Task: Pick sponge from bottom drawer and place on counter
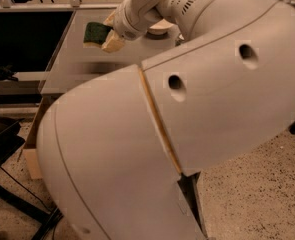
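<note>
My gripper (106,33) is at the top of the camera view, at the end of my white arm (187,94), which fills most of the frame. It is opening around the sponge (94,32), whose dark green face shows between the pale fingers (112,43). The sponge hangs a little above the counter (77,64), the flat grey top, over its far left part. The bottom drawer is hidden behind my arm.
A white round object (159,30) sits on the counter just behind my wrist. A cardboard box (31,156) and a dark stand (2,144) are on the floor at the left. Speckled floor (247,199) lies at the right.
</note>
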`<state>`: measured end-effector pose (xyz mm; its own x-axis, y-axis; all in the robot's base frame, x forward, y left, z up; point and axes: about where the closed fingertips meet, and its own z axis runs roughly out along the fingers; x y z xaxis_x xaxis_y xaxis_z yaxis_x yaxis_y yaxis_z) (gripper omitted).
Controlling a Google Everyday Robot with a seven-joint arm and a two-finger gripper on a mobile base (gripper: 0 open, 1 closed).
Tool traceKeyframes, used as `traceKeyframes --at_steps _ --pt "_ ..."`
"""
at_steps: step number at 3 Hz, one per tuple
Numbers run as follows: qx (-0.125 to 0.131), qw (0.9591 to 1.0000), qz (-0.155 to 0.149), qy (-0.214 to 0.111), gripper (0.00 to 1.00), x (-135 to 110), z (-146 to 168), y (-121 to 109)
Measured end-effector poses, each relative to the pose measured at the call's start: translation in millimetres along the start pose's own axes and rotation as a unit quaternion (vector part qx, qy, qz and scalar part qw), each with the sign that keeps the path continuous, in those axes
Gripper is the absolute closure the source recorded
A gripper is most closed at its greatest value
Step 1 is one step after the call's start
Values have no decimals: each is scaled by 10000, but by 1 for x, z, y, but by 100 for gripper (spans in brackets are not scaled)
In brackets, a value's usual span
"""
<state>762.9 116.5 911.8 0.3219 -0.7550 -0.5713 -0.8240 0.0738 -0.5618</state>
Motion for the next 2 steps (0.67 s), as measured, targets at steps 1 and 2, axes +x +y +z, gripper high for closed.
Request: traceKeyframes --at_steps 1,2 --pt "1 10000 -13 0 13 0 0 0" --pt "1 10000 -13 0 0 0 0 0"
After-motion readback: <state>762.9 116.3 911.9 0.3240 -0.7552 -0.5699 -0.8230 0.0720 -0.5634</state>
